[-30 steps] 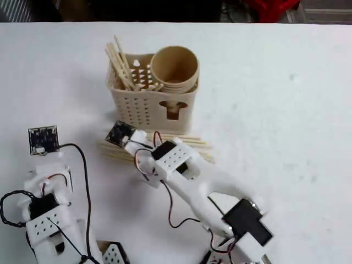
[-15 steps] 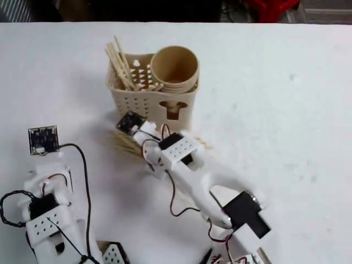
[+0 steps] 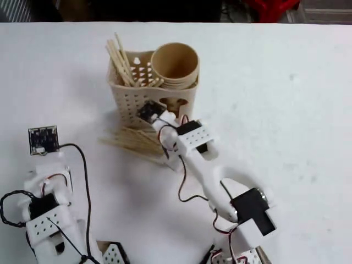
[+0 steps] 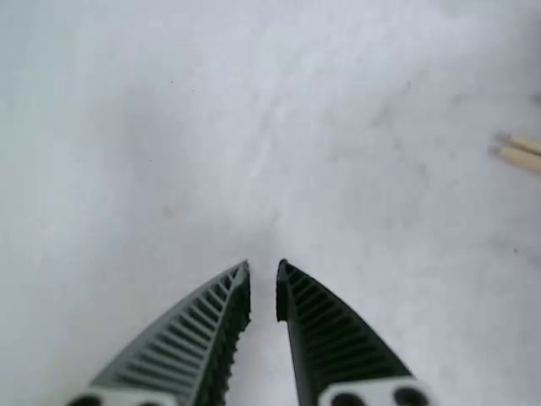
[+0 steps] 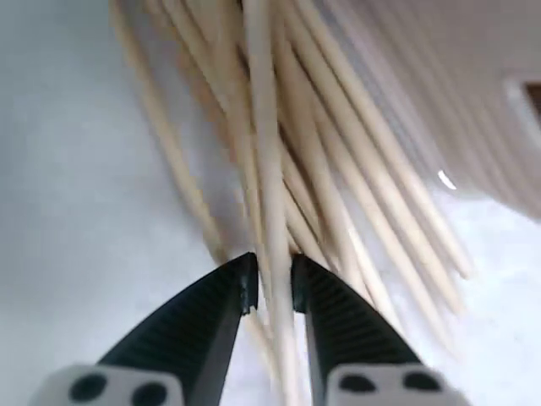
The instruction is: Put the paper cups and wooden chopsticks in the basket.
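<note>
Loose wooden chopsticks (image 3: 127, 141) lie fanned out on the white table (image 3: 286, 99), just in front of the basket (image 3: 132, 102), with some ends hidden under the right arm (image 3: 193, 144). In the right wrist view the same pile (image 5: 338, 169) spreads away from the right gripper (image 5: 270, 283). Its jaws are pinched close on one stick that runs between them. The pale basket wall (image 5: 473, 85) sits just past the pile.

Inside the basket, a bundle of chopsticks (image 3: 120, 60) leans in the left corner, tilted and poking above the rim. The stacked paper cups (image 3: 175, 65) stand upright on the right side, mouths up.

The right arm stretches from the near edge up to the basket's front. I can't tell if it touches the wall.

The left arm (image 3: 47, 203) sits folded at the near left, well apart from the basket. The left gripper (image 4: 262, 283) is over bare table, jaws almost together with a slim gap and nothing between them. Two chopstick tips (image 4: 517, 152) show off to one side.
</note>
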Motion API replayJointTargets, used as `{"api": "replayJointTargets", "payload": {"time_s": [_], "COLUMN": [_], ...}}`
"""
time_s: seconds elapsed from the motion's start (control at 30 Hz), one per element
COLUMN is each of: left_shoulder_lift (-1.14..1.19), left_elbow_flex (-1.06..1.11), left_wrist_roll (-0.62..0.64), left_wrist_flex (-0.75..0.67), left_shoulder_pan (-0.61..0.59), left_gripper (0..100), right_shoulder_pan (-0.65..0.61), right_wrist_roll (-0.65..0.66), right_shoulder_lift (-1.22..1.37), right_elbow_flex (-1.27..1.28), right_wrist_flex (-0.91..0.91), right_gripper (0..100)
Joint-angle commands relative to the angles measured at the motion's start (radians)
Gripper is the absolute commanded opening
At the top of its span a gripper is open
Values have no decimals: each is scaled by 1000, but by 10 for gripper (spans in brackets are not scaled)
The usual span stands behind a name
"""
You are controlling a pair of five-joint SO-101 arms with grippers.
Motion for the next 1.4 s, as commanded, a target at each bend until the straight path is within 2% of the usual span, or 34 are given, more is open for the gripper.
{"api": "replayJointTargets", "payload": {"time_s": [0.0, 0.13, 0.33, 0.47, 0.8, 1.07, 1.2, 1.37], "left_shoulder_lift": [-13, -13, -13, -13, -13, -13, -13, -13], "left_elbow_flex": [-5, -5, -5, -5, -5, -5, -5, -5], "left_wrist_roll": [-8, -8, -8, -8, -8, -8, -8, -8], "left_wrist_flex": [-25, -25, -25, -25, -25, -25, -25, -25], "left_shoulder_pan": [13, 13, 13, 13, 13, 13, 13, 13], "left_gripper": [76, 76, 76, 76, 76, 76, 76, 76], "right_shoulder_pan": [10, -30, -97, -88, 16, 1, -65, -111], "right_wrist_roll": [29, 29, 29, 29, 29, 31, 103, 112], "right_shoulder_lift": [-8, -67, -130, -87, -4, -5, -10, -10], "right_elbow_flex": [-41, -43, -41, -40, -44, -25, 26, 49], "right_wrist_flex": [24, 24, -1, -61, -151, -88, -62, -58], "right_gripper": [156, 173, 78, 36, 153, 146, 135, 135]}}
